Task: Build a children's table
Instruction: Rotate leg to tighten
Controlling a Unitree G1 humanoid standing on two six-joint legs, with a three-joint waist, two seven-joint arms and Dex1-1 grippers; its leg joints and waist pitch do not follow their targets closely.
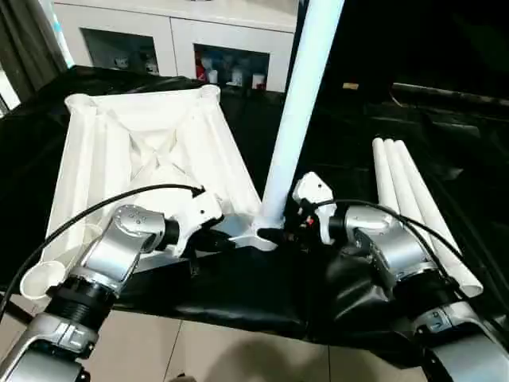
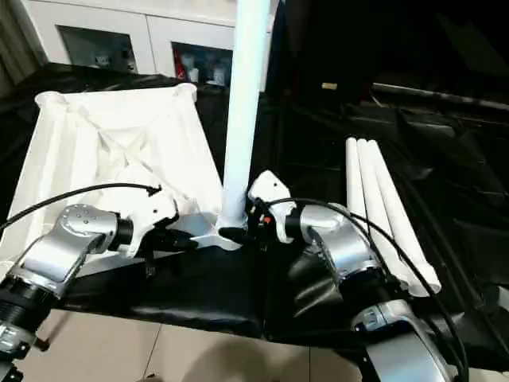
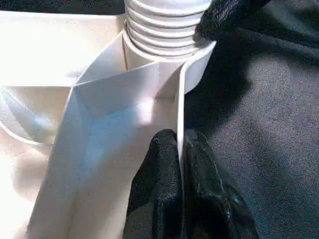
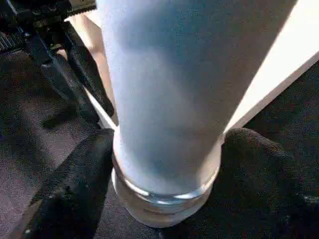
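The white tabletop (image 1: 151, 143) lies upside down on a black-covered surface, ribbed underside up. One white leg (image 1: 298, 103) stands upright in the near right corner socket (image 1: 258, 235); its threaded end (image 3: 164, 25) sits at the socket mouth. My left gripper (image 1: 227, 239) is shut on the tabletop's thin edge wall (image 3: 180, 109) just beside that socket. Beside the socket, my right gripper (image 1: 274, 235) holds the leg's base, one black finger (image 4: 75, 179) pressed on each side. Three more legs (image 1: 413, 207) lie side by side to the right.
A white cabinet (image 1: 175, 40) with glass doors stands behind the work surface. The black cover (image 1: 262, 294) bunches in folds under my right arm, and the surface's near edge drops to a tiled floor (image 1: 238, 350). An open socket (image 1: 40, 278) shows at the tabletop's near left corner.
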